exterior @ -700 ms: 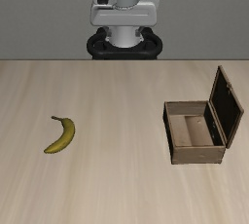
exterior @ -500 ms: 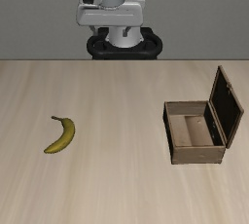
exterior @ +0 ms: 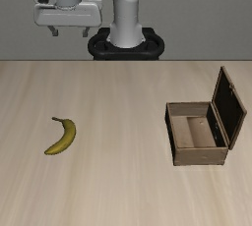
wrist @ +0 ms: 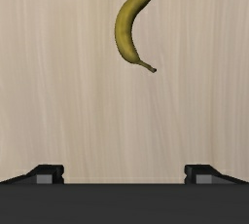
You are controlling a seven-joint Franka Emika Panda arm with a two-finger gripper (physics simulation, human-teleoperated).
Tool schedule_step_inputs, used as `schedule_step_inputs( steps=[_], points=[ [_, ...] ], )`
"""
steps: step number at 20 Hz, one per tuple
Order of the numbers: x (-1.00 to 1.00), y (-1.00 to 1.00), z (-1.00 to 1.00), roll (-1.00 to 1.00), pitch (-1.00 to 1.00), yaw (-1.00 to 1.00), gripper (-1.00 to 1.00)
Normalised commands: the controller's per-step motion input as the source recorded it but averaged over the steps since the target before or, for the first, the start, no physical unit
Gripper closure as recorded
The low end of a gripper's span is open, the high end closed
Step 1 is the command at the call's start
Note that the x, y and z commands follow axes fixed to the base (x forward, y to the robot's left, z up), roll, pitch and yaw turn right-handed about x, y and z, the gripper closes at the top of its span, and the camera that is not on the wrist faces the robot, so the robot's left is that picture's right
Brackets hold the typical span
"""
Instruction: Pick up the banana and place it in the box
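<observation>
A yellow banana (exterior: 61, 137) lies on the wooden table at the exterior view's left, its curve bulging toward the right edge. My gripper (exterior: 65, 33) hangs high above the table near the back, open, with nothing between its fingers. In the wrist view the banana (wrist: 130, 28) lies well ahead of my gripper (wrist: 124, 172), whose two fingertips (wrist: 45, 172) stand far apart. The brown wooden box (exterior: 201, 132) stands at the exterior view's right with its lid raised on the right side and its inside bare.
The robot's black base (exterior: 125, 45) stands at the table's back edge. Pale wood tabletop (exterior: 123, 112) stretches between the banana and the box.
My hand has swung from above the base toward the exterior view's left, now standing over the banana's side of the table. Banana and box have not moved.
</observation>
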Motion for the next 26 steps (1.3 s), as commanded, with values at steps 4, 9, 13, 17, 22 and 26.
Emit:
schedule_step_inputs(
  steps=[4, 9, 13, 17, 22, 26],
  points=[
    [0.5, -0.5, 0.0, 0.0, 0.0, 0.0, -1.0],
    [1.0, 0.0, 0.0, 0.0, 0.0, 0.0, -1.0],
    [1.0, 0.0, 0.0, 0.0, 0.0, 0.0, -1.0],
    [1.0, 0.0, 0.0, 0.0, 0.0, 0.0, -1.0],
    [0.0, 0.6, 0.0, 0.0, 0.0, 0.0, -1.0],
    [0.0, 0.0, -1.0, 0.0, 0.0, 0.0, -1.0]
  ],
)
